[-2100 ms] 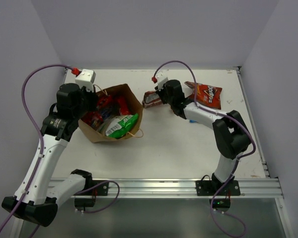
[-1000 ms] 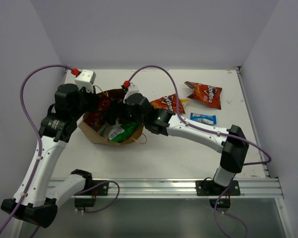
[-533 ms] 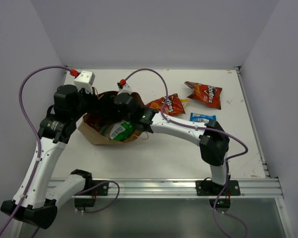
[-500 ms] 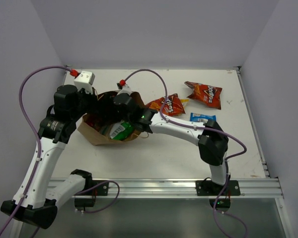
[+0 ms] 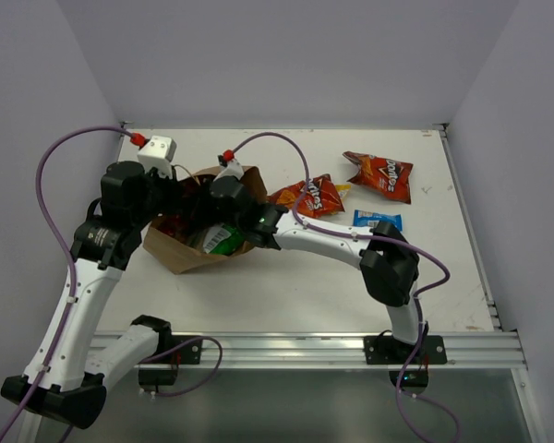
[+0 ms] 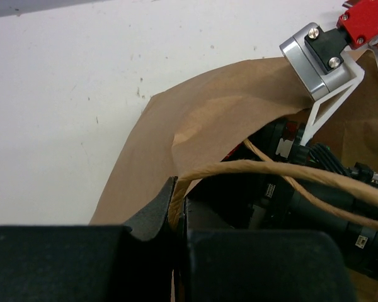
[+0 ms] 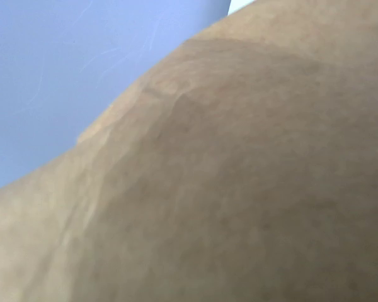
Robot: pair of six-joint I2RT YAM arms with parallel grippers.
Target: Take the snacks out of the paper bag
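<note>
The brown paper bag (image 5: 177, 255) lies at the table's left with its mouth facing up. My left gripper (image 6: 178, 202) is shut on its twisted handle (image 6: 264, 168) at the rim. My right arm's wrist (image 5: 228, 188) reaches into the bag's mouth, and its fingers are hidden inside. The right wrist view shows mostly brown paper (image 7: 239, 189) close up. A white-green chip bag (image 5: 220, 240) and a red packet (image 5: 171, 224) show inside the bag. On the table lie two Doritos bags (image 5: 309, 196) (image 5: 380, 175) and a blue wrapper (image 5: 377, 221).
The table's right edge rail (image 5: 466, 231) runs to the right of the snacks that lie out. The back wall (image 5: 286, 65) stands close behind the bag. My right arm's body (image 6: 321, 189) fills the bag's mouth in the left wrist view.
My right arm has pushed deeper into the bag and its gripper has closed. The bag has stayed in about the same place. My left gripper keeps its hold.
</note>
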